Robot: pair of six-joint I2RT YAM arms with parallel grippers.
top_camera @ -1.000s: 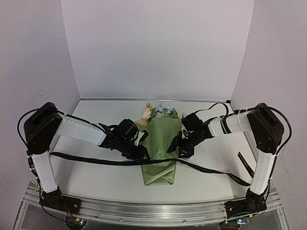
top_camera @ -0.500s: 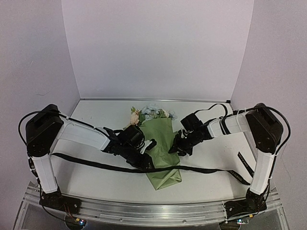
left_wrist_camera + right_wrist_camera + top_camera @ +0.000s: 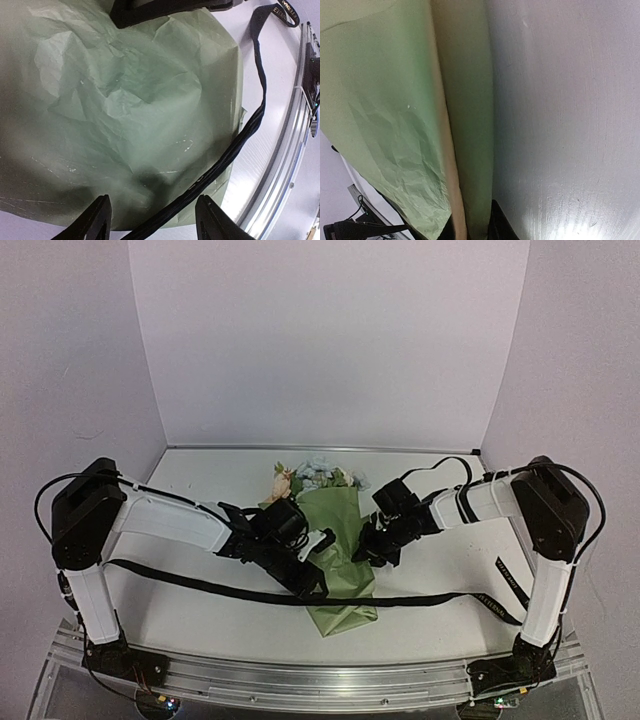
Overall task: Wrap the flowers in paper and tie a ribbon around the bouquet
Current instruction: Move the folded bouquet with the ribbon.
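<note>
While the right claw (image 3: 472,227) pinches the paper (image 3: 385,100), the left claw (image 3: 154,214) gapes.

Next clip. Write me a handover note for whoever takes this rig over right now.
Left gripper: open over the wrapped paper, holding nothing; the ribbon runs between its fingers.
Right gripper: shut on the paper's right edge fold.
Bouquet: lying on the table, flowers toward the far wall.
Ribbon: untied, lying across the narrow end, both ends trailing on the table.
Done: flowers wrapped. Left: loop and tie the ribbon.
</note>
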